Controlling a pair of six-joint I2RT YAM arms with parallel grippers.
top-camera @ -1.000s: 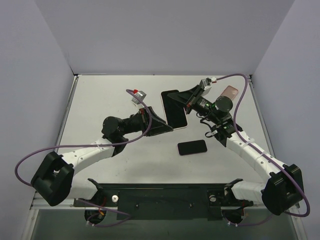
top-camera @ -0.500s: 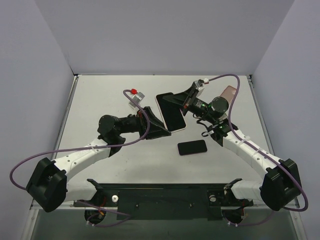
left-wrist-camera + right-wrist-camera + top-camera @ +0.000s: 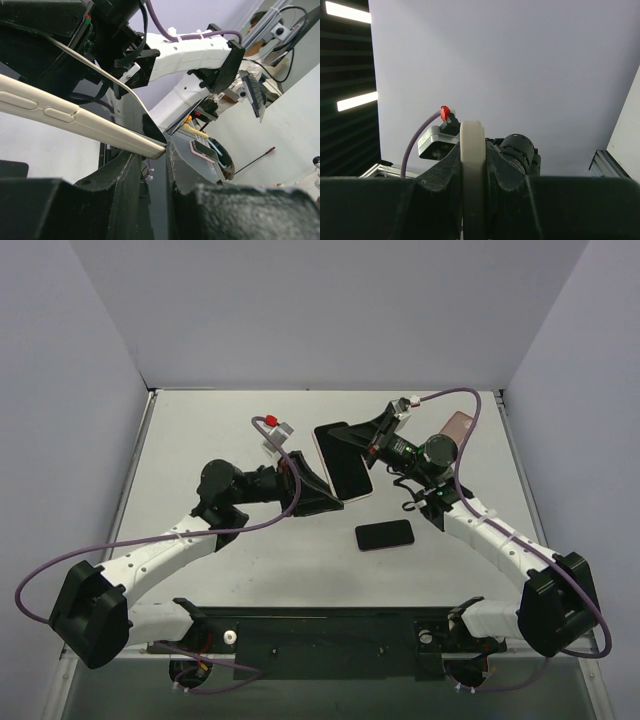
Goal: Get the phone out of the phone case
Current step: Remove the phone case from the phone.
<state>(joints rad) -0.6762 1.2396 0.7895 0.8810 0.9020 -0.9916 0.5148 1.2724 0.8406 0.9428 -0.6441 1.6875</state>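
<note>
Whereabouts: the phone (image 3: 346,462) is held clear of the desk (image 3: 200,430), above its middle, bridged between the two arms.
Seating: the phone is judged fully seated in the phone case (image 3: 75,119); nothing is prised out yet.
Left jaws: clenched on the near, lower corner of the phone case, as shown in the left wrist view.
Right jaws: clamped across the far right edge, the pale rim being pinched between them.
Long axis: laid roughly far-to-near, leaning slightly; the screen is turned up towards the top camera.
Bearing: the phone lies right between both sets of jaws, so neither arm is nearer. The left is placed at the end, the right at the long side.
Coming move: a peel of the rim off one corner is judged likely, the other grip being kept as anchor.
Looks: a dark glossy screen is framed by a cream case with moulded side buttons.
Elsewhere: a black handset (image 3: 385,535) is left flat on the desk, nearer the bases.
</note>
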